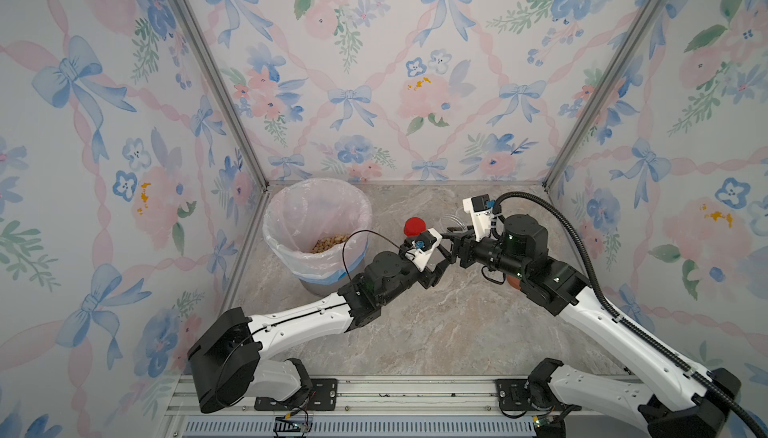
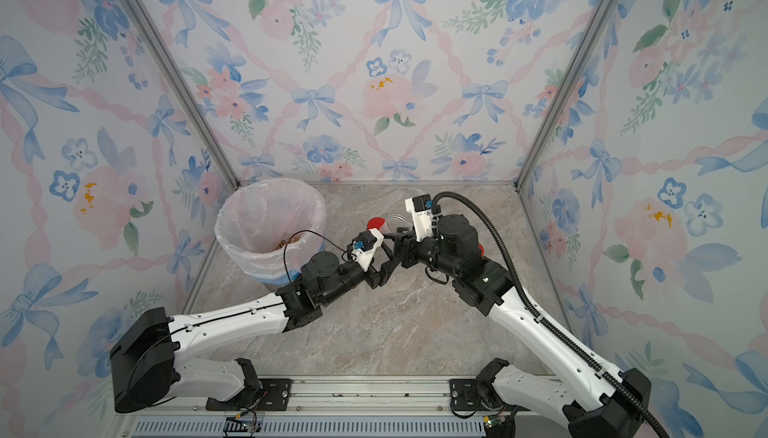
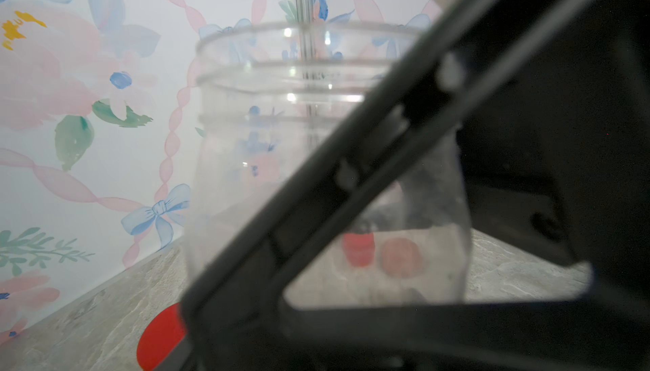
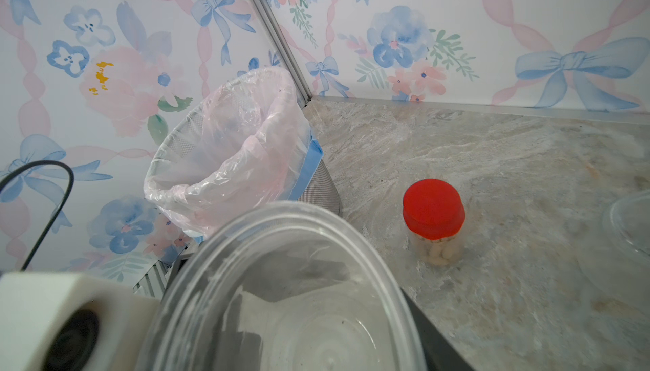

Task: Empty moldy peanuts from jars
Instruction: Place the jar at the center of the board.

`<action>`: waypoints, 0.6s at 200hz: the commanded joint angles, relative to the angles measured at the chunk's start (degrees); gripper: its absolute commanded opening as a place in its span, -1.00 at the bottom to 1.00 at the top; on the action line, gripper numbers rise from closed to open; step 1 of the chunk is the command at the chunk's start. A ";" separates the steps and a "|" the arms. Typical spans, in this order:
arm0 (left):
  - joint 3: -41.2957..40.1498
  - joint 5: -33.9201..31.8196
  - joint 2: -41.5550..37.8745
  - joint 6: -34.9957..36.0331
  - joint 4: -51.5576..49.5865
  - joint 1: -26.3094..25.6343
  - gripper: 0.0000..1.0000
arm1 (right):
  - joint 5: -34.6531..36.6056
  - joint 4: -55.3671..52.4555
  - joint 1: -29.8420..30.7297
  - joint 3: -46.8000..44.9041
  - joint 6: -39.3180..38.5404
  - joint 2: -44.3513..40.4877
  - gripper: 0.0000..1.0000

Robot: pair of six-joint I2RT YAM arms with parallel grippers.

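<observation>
**Left gripper clamped on empty jar, right gripper's hold unclear**

Left gripper holds the empty jar, lid off, over the bench. Whether the right gripper has closed on it cannot be told. Peanuts lie in the bin. A red-lidded jar with nuts inside stands on the bench nearby. Risk: a release before the other hold is firm drops the jar, possibly toppling the lidded one. Opposed pulls could twist it loose.

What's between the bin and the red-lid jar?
Nothing: bare tabletop runs from the bin to the red-lid jar. The right wrist view shows it.
</observation>
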 commanded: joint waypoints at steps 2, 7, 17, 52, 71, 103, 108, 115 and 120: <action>-0.05 6.77 0.35 1.65 2.76 -0.59 -0.08 | 9.51 -4.05 -0.01 -1.36 0.68 -0.33 0.06; -0.15 7.35 0.34 1.76 2.76 -0.59 0.03 | 10.61 -4.36 -0.01 -1.54 0.86 -0.47 0.03; -0.10 8.32 0.59 1.42 2.68 -0.61 0.15 | 12.52 -4.66 -0.01 -1.90 1.11 -0.72 0.00; -0.22 13.96 1.73 1.38 1.69 -0.74 0.50 | 17.70 -4.05 0.01 -3.66 1.33 -1.98 -0.07; 0.59 16.55 2.82 0.30 -0.01 -0.81 0.60 | 20.87 -4.51 -0.01 -4.11 1.09 -1.89 -0.09; 0.58 18.30 3.32 0.33 -1.36 -2.34 0.96 | 25.40 -3.36 -0.01 -6.08 1.08 -1.71 -0.12; 0.58 18.16 3.47 0.25 -1.51 -2.52 0.96 | 25.89 -3.14 -0.05 -6.15 0.97 -1.65 -0.12; 0.59 17.77 3.60 0.04 -1.62 -2.70 0.96 | 26.26 -2.95 -0.01 -6.36 0.77 -1.42 -0.12; 0.58 17.76 3.60 0.04 -1.88 -2.79 0.96 | 26.93 -3.04 0.07 -6.35 0.79 -1.33 -0.12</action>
